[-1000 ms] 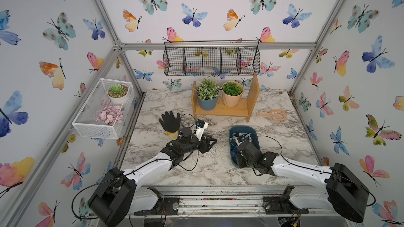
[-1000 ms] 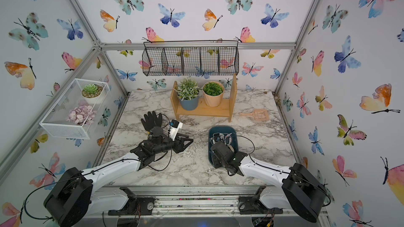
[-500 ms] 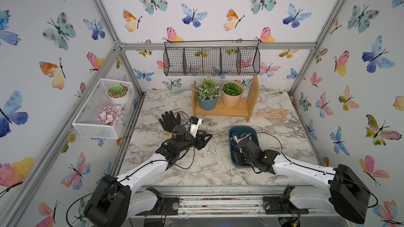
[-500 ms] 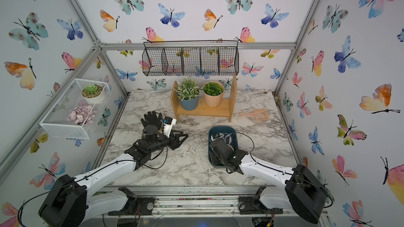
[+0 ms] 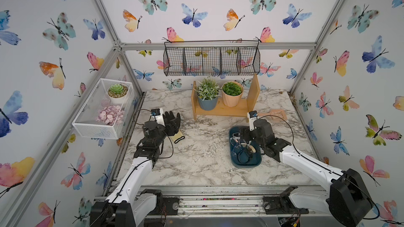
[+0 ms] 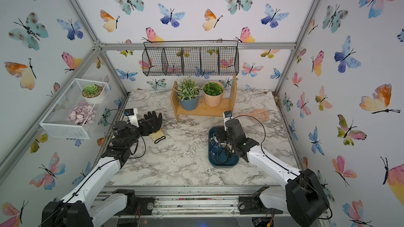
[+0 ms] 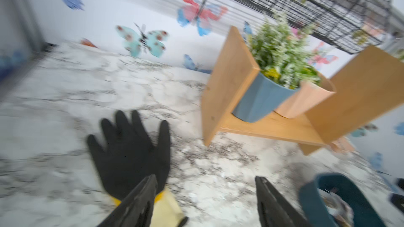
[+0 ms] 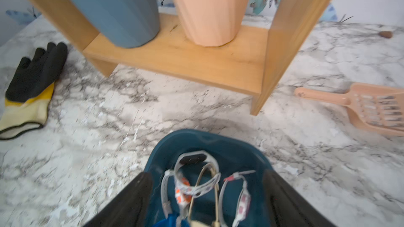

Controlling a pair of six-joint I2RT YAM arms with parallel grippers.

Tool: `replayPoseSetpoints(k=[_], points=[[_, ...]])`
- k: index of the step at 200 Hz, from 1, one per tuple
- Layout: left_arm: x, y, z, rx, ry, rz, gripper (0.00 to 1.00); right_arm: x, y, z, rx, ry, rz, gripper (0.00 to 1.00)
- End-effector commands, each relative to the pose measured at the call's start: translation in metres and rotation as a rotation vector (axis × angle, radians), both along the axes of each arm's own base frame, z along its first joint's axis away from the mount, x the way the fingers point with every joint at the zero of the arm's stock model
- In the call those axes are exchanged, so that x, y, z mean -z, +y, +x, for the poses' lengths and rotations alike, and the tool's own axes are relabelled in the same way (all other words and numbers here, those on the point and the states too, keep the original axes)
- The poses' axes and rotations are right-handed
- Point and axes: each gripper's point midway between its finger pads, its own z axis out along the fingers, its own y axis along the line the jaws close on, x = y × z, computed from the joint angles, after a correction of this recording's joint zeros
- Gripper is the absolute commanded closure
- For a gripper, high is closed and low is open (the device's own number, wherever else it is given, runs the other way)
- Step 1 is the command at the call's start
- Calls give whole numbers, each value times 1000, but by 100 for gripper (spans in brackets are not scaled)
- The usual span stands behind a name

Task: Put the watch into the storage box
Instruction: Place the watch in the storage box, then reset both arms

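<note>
Right gripper (image 8: 206,174) is hovering just over the storage box (image 8: 209,140), jaws spread wide, holding nothing — the watch (image 8: 192,159) is lying inside the box just ahead of its fingers, among other bands. Left gripper (image 7: 205,179) is gaping empty too — black glove (image 7: 131,156) lying beside one finger.

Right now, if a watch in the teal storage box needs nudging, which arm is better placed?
Right. The right hand hangs open over the storage box, watches lying just below it. The left hand, open and empty, sits by the black glove, well away from the box.
</note>
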Motion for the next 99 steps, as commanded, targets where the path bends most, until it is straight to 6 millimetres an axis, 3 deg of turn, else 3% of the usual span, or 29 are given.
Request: replayPoseSetpoints(k=[1,22,47,99], points=[[8,49,1,-194,-12,61,12,-17,-18,26,28,-67,11,9],[16,77,-1,-272,-39,89,9,-19,-56,34,138,-109,-10,1],[28,94,-6,-307,-91,110,8,-16,-96,37,271,-154,-18,1],[56,89,-5,-247,-120,116,8,-5,-151,34,475,-191,-129,1]])
